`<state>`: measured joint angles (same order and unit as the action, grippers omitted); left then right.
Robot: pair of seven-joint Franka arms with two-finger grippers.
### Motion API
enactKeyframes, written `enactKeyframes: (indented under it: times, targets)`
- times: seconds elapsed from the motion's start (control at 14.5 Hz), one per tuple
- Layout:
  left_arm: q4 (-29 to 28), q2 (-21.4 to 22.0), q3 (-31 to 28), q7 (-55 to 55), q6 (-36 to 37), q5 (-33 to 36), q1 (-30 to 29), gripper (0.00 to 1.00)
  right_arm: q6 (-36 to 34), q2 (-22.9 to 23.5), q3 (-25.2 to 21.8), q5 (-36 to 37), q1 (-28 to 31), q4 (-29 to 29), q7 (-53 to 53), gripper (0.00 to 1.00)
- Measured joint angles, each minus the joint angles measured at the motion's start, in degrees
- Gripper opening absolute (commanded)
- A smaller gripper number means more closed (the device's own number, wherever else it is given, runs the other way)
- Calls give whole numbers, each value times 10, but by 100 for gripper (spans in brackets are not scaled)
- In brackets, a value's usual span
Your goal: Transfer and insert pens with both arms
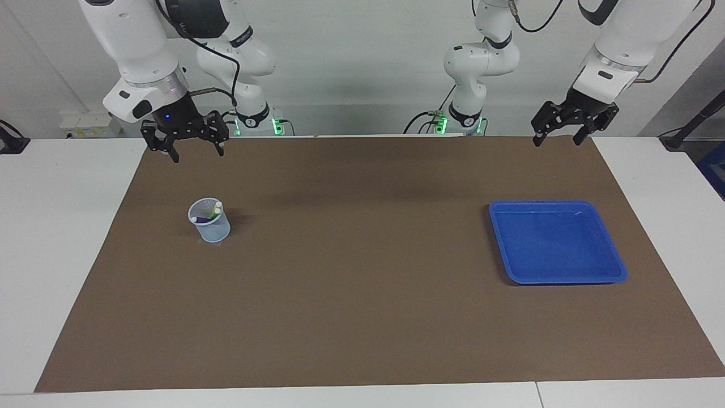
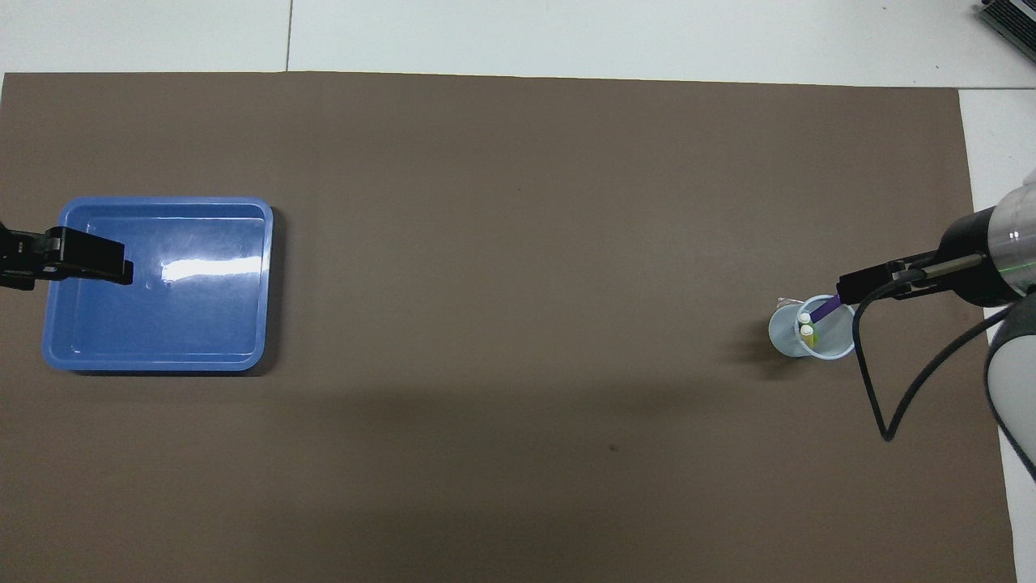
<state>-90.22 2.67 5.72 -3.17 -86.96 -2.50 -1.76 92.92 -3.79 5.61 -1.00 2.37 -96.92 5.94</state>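
3 pens upright in cup, toward right arm's end. Right tool raised, fingers apart, empty, closest. Left tool apart, empty, waits; tray bare.

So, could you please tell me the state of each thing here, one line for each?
Pens: all three standing in the cup, whitish ends up.
Cup: upright on the mat, toward the right arm's end.
Tray: flat on the mat, nothing in it.
Right gripper: raised, open, holding nothing.
Left gripper: raised, open, holding nothing.
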Motion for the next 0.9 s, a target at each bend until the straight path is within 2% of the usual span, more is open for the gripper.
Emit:
enactKeyframes:
  times: [0.9]
  targets:
    - [-10,-5,-3,0,-2,0,0,100,0,0,1,0,0,0,0,100]
